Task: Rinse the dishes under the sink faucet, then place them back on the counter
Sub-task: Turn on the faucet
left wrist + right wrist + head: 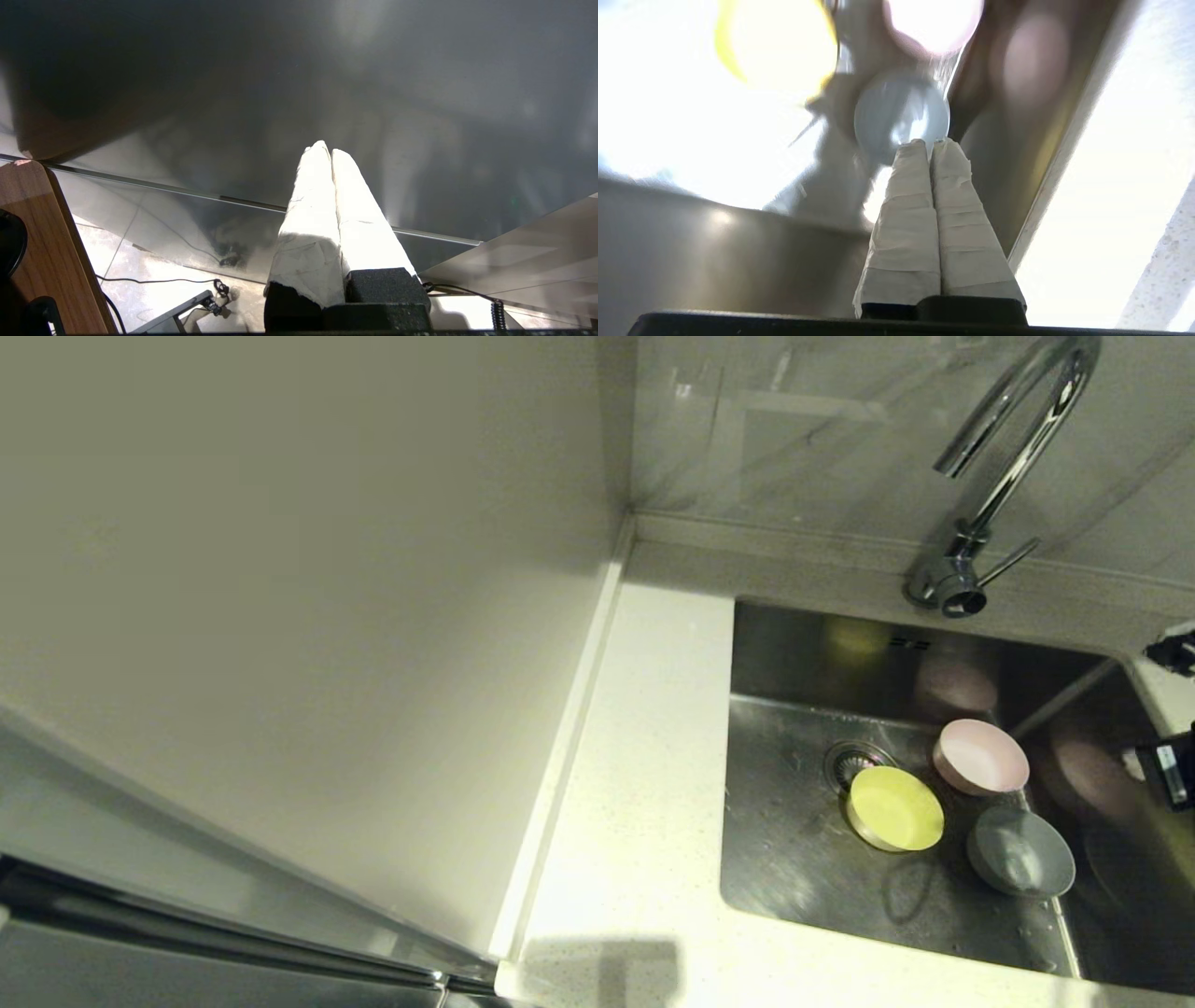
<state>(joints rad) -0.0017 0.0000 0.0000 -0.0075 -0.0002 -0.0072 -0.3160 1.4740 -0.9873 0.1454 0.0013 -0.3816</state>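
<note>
Three dishes lie in the steel sink [784,859]. The yellow bowl [894,808] is right side up beside the drain strainer [848,761]. The pink bowl [980,756] rests tilted behind it, and the grey-blue bowl [1019,849] sits nearest the right wall. The chrome faucet [1013,448] arches over the back ledge, with no water running. My right gripper [930,142] hovers over the sink's right side, shut and empty. Its tips point toward the grey-blue bowl [896,112] without touching it. Only a black part of the right arm [1167,773] shows at the head view's edge. My left gripper [327,149] is shut and parked low, away from the sink.
The white speckled counter [635,756] runs along the sink's left, bounded by a plain off-white side panel [327,616]. The faucet's lever handle [1010,560] sticks out to the right at its base. In the left wrist view a grey cabinet front [327,70] faces the fingers.
</note>
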